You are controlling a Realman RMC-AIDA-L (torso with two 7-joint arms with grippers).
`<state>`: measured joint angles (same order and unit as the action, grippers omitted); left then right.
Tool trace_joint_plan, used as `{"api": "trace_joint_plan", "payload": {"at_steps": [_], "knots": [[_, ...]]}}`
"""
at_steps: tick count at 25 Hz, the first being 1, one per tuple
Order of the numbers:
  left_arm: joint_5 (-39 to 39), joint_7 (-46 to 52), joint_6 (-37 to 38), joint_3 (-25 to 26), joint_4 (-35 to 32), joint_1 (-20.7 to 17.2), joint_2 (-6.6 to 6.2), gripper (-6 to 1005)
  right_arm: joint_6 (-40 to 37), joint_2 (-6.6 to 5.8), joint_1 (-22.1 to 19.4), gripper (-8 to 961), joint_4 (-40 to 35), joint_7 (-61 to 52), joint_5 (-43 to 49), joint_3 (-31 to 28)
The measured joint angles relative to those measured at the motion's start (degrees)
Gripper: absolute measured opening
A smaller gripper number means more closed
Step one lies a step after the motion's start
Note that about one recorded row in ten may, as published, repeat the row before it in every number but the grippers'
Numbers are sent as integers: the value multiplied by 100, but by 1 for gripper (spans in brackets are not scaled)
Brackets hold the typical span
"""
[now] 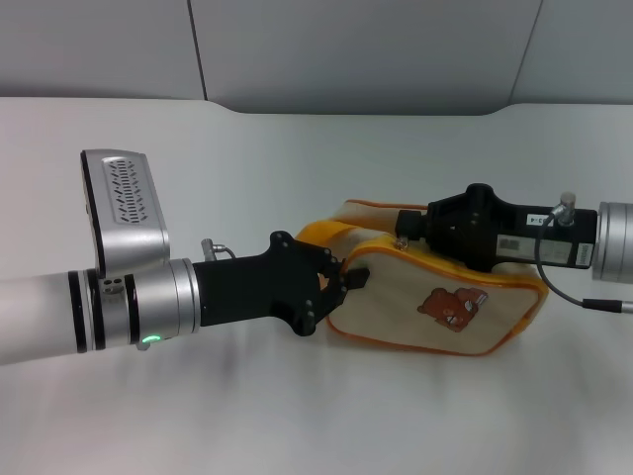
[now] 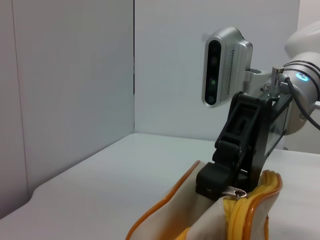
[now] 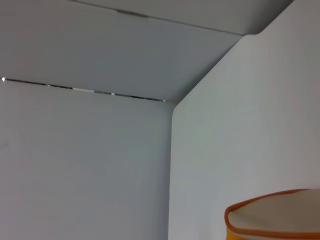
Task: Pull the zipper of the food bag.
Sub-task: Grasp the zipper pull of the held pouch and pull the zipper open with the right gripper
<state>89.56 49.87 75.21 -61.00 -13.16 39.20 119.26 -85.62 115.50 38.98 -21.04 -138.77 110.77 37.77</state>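
The food bag (image 1: 415, 332) lies on the white table, beige with orange piping and a brown bear patch (image 1: 452, 307). My left gripper (image 1: 341, 275) pinches the bag's left end between its fingers. My right gripper (image 1: 401, 236) reaches in from the right and is shut on the bag's top edge. In the left wrist view the zipper (image 2: 245, 212) runs as a yellow track along the bag's (image 2: 165, 225) top. Its silver pull tab (image 2: 234, 191) lies free just beside the right gripper (image 2: 220, 184). The right wrist view catches only a corner of the bag (image 3: 280, 215).
The yellow strap handle (image 1: 316, 236) loops out behind the bag's left end, close to my left fingers. The white table (image 1: 297, 148) extends to grey wall panels (image 1: 346, 49) at the back. The right arm's wrist camera (image 2: 225, 65) sits above its gripper.
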Motion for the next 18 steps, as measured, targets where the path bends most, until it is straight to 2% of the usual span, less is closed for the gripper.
{"api": "trace_joint_plan", "payload": {"at_steps": [4, 8, 18], "knots": [[0, -2, 2, 16, -4, 7, 0, 63, 19, 15, 15, -2, -47, 104, 1, 151], [-3, -4, -5, 46, -15, 8, 0, 63, 83, 109, -47, -2, -338, 135, 3, 365], [-16, 181, -75, 129, -340, -208, -26, 62, 11, 146, -622, -1, -917, 139, -49, 331]]}}
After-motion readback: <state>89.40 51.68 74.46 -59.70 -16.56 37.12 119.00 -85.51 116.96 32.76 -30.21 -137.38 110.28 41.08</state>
